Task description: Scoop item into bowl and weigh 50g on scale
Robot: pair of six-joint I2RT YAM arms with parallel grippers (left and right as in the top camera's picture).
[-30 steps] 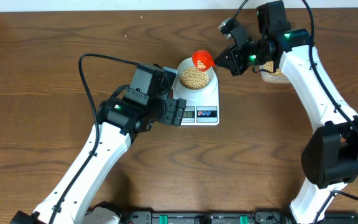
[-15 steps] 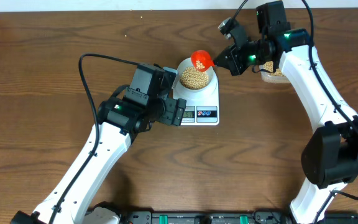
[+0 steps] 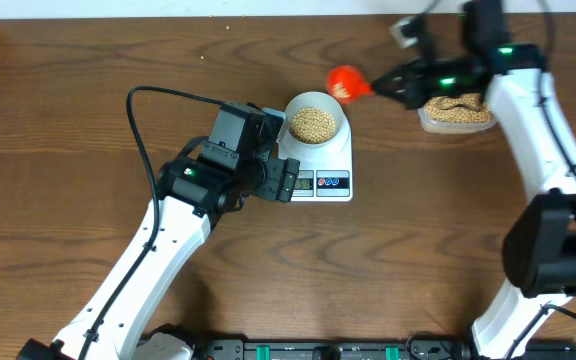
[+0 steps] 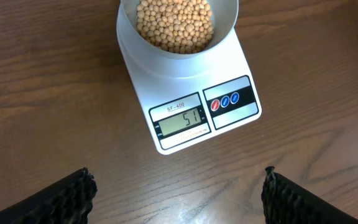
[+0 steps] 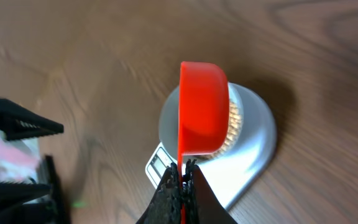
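Overhead view of a brown wooden table with two white robot arms. At frame centre a flat white scale carries a small white bowl partly filled with tan beans. In the left wrist view the scale's display reads 51, beside red and blue buttons. The left gripper sits at the scale's left edge with its jaws spread wide and nothing between them. Its dark fingertips show only in the bottom corners of its own camera. The right gripper, at upper right, is pinched tight on the thin handle of a red scoop. The scoop hangs over bare wood just up and right of the bowl, clear of its rim. A clear tub of more beans lies at the upper right, partly under the right arm. Bare wood fills the upper left, the far left and the lower middle of the frame. A pale strip marks the table's far edge along the top, and a dark rail runs along the bottom. A black cable loops left of the left arm. The right arm is cut off by the top edge, and the left gripper covers the scale's left side. The left wrist view crops the bowl's far half. The right wrist view is blurred, with the scoop covering most of the bowl. Whether the scoop holds beans cannot be told.
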